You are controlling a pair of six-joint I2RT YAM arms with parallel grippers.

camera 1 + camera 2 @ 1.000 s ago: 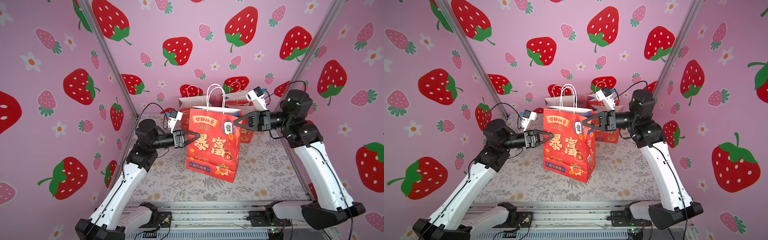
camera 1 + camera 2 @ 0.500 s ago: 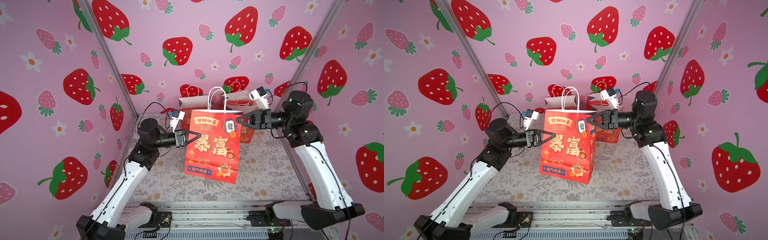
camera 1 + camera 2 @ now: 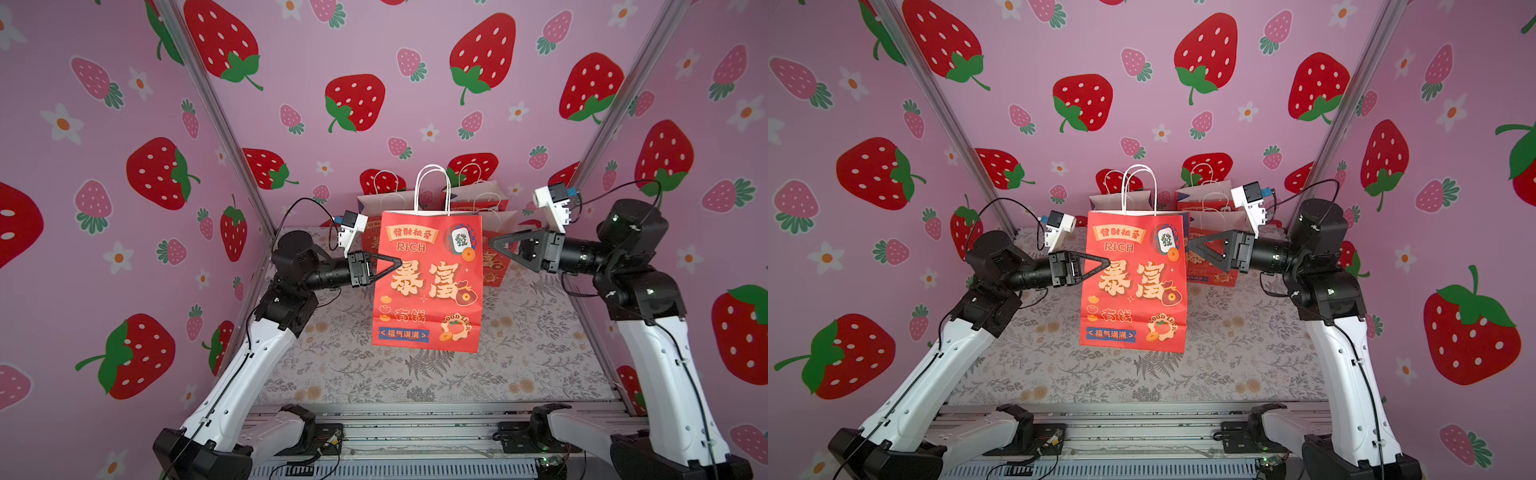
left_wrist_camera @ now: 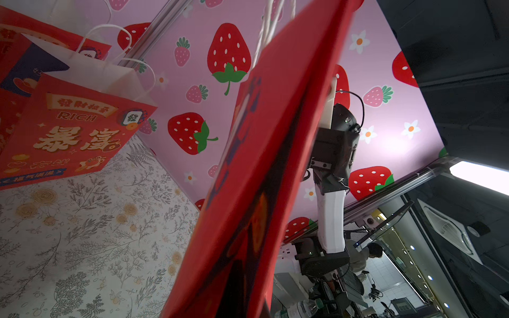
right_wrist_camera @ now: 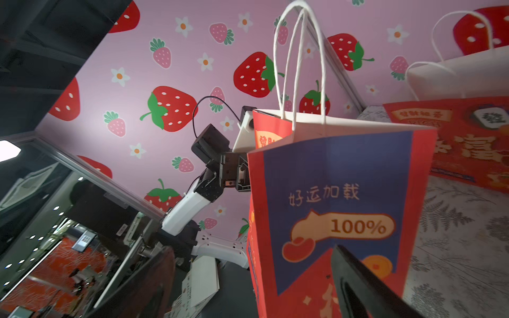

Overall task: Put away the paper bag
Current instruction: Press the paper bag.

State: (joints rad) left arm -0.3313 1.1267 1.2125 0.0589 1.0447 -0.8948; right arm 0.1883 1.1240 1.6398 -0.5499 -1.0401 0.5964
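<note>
Centre frame, the paper bag (image 3: 428, 286) hangs upright, clear of the table (image 3: 519, 353). The left gripper (image 3: 395, 262) is pinched tight on its left edge, while the right gripper (image 3: 498, 247) is spread wide just beside the right edge, holding nothing. Looks like mid-carry: next, I'd say, ease it back beside the other bags (image 3: 478, 199) and set it down upright.

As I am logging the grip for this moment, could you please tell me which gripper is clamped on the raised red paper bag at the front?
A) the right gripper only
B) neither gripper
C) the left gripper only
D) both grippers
C: in a top view the left gripper is shut on the left edge of the paper bag, while the right gripper stands open just off its right edge.
</note>
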